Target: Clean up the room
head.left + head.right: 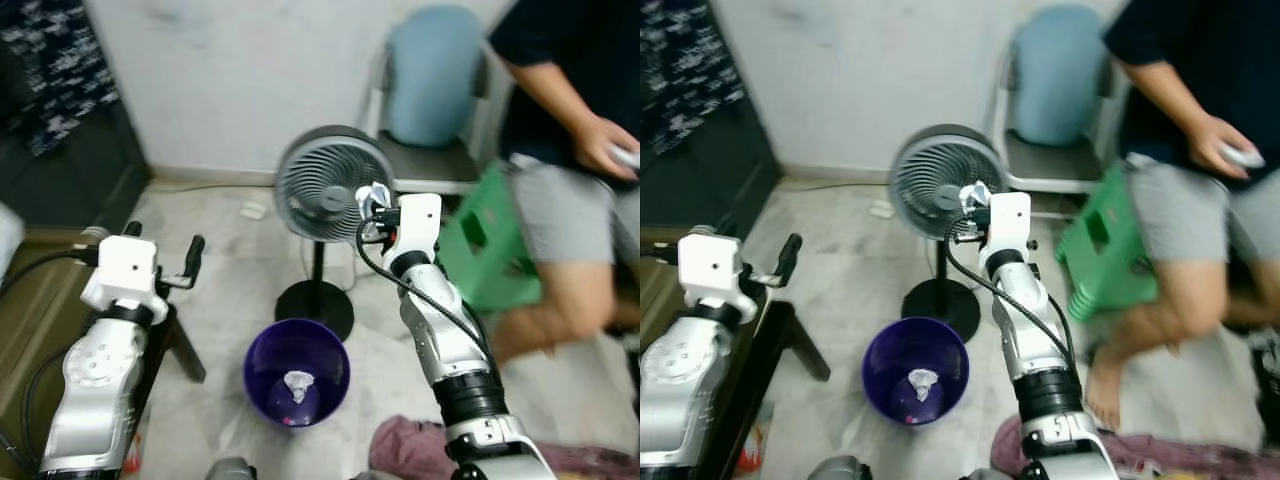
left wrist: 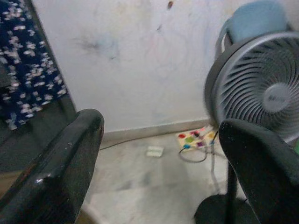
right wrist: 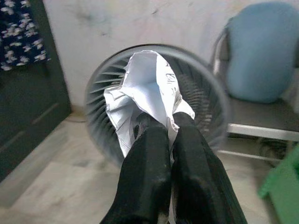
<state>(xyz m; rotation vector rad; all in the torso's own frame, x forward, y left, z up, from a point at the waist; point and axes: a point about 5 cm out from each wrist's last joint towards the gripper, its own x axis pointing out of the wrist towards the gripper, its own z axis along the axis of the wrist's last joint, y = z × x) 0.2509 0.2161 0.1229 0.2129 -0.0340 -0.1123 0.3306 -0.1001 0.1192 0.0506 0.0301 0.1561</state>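
Above the purple bin (image 1: pixel 297 372) and a little to its right, the right pincer (image 3: pixel 161 128) is raised in front of the standing fan (image 1: pixel 322 190), its 2 black fingers pressed together on a crumpled white paper (image 3: pixel 142 86). The paper sticks up past the fingertips, level with the fan's grille.

On the marble floor (image 1: pixel 230 290) the bin stands just before the fan's round black base, with another crumpled white wad (image 1: pixel 299 383) lying inside it. A reddish cloth (image 1: pixel 410 448) lies on the floor beside the right arm, near the bin.

Left of the bin, the left pincer (image 2: pixel 159 154) is held out with its fingers (image 2: pixel 60 168) spread wide and nothing between them, above a dark stand. Past it, a small white scrap (image 2: pixel 154 151) lies near the wall's skirting, and a colourful power strip (image 2: pixel 196 137) sits by the fan.

At the right, a seated person (image 1: pixel 1200 150) in grey shorts holds a white object, next to a green stool (image 1: pixel 1102 255) and a chair with a blue cushion (image 1: pixel 1060 75).
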